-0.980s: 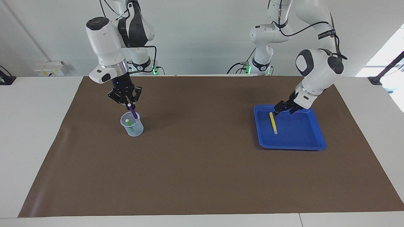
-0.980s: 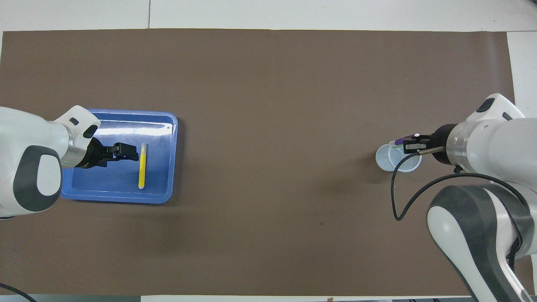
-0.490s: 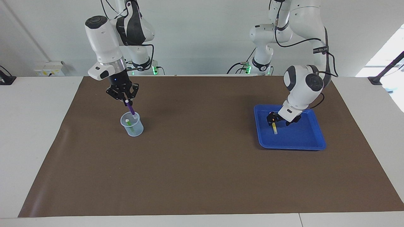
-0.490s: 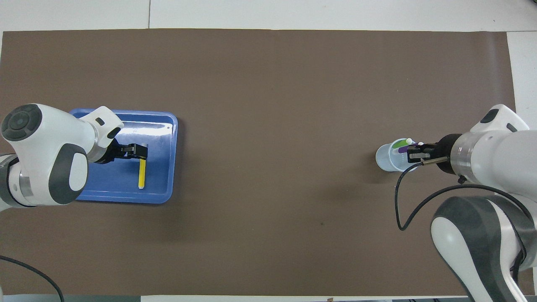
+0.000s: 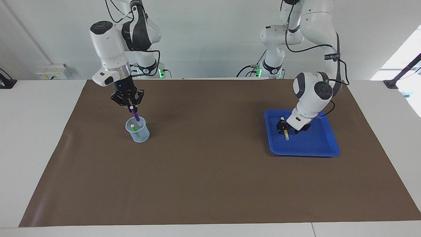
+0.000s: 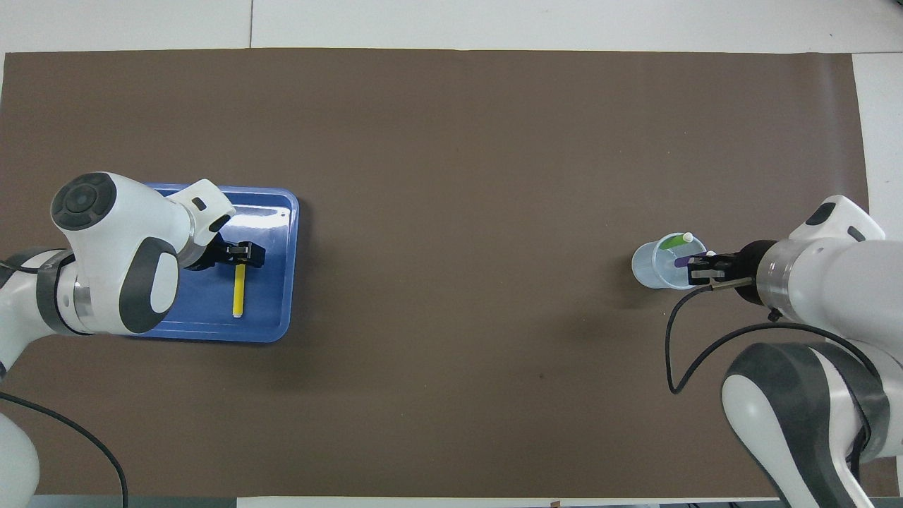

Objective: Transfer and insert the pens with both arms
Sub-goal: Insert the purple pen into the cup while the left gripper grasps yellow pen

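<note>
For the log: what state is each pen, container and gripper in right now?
Yellow pen: lying flat in the blue tray.
Purple pen: tilted, lower end in the clear cup.
Green pen: standing in the cup.
Left gripper: down over the yellow pen.
Right gripper: above the cup, at the purple pen's top.

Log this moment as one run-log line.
right hand: over cup, at purple pen top | green pen: in cup | left hand: at yellow pen in blue tray

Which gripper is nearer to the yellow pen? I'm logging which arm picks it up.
Left. The left gripper is down in the blue tray right at the yellow pen. The right gripper is over the clear cup at the right arm's end.
</note>
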Motion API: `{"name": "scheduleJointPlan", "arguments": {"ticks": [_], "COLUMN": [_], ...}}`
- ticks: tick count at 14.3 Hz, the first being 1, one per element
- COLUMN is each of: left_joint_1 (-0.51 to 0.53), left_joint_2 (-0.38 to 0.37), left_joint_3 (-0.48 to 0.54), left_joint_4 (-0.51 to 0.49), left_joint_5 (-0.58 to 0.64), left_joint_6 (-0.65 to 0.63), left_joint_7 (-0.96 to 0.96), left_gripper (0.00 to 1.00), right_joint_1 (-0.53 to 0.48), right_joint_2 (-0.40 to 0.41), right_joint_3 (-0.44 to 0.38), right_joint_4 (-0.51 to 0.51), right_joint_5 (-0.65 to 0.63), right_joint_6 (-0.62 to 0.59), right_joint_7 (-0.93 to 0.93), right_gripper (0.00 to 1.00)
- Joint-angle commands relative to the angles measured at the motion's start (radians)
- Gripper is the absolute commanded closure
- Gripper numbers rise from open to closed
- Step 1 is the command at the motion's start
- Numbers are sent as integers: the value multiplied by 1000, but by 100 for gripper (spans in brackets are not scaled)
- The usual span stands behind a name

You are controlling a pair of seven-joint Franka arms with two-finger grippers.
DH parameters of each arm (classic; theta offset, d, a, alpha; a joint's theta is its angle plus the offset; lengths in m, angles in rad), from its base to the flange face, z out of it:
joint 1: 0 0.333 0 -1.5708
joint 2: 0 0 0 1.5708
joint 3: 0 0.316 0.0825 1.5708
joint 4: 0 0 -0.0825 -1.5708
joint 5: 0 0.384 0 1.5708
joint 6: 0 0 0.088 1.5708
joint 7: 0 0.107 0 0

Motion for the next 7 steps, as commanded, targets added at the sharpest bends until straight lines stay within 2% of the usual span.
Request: {"name": "scheduleJointPlan", "arguments": {"ticks": [1,4,6,7], "left_joint_1": [-8,-9,-9,-9], "left_joint_2": [-2,-7,-7,-7], "left_joint_3": [8,7,7,7], "left_joint_4": [2,2,1,1], "left_joint_5": [19,19,19,19], "left_joint_6": [-31,-50,-48,-48], "left_joint_7": [5,4,2,1], "left_gripper": [16,16,24,37], "right_joint_1": [-16,-16,-16,-16], "right_joint_2": [-9,21,41,55], "right_joint_3": [-17,-28,-30,-31], "right_joint_4": [-57,-67,-68,-70], "right_joint_5": [-20,-20,-20,-20], "right_joint_6": [72,93,121,133], "right_joint_7": [-42,-43,-42,-42], "right_gripper": [100,100,100,100]}}
